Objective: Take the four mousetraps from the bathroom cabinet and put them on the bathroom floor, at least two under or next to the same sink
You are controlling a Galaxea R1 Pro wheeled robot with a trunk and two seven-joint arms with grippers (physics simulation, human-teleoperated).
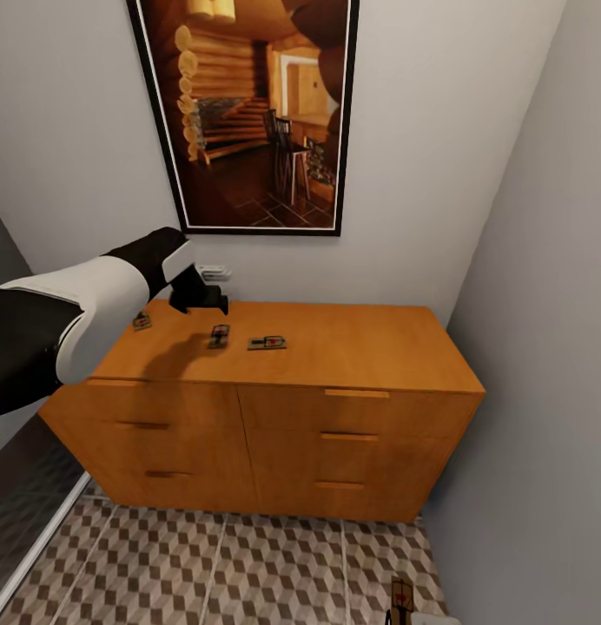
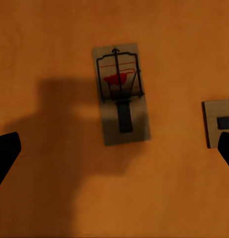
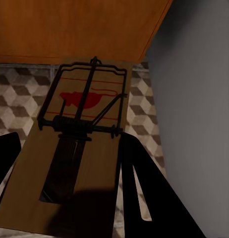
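Three mousetraps lie on the flat top of the orange-brown cabinet (image 1: 353, 347): one far left (image 1: 141, 321), one in the middle (image 1: 219, 335), one beside it (image 1: 267, 343). My left gripper (image 1: 201, 299) hovers open above the cabinet top. In the left wrist view a mousetrap (image 2: 120, 94) lies flat under the gripper (image 2: 114, 153), apart from both fingers, and another trap (image 2: 217, 123) shows at the frame edge. My right gripper (image 3: 70, 148) is shut on a fourth mousetrap (image 3: 80, 148), held low over the cube-patterned floor (image 1: 248, 564); the same trap (image 1: 402, 597) shows in the head view.
The cabinet stands against a pale grey wall under a large framed picture (image 1: 248, 113). A side wall (image 1: 544, 391) closes in tightly on the right. A white part of my own arm sits just behind the left gripper. Tiled floor lies open in front of the drawers.
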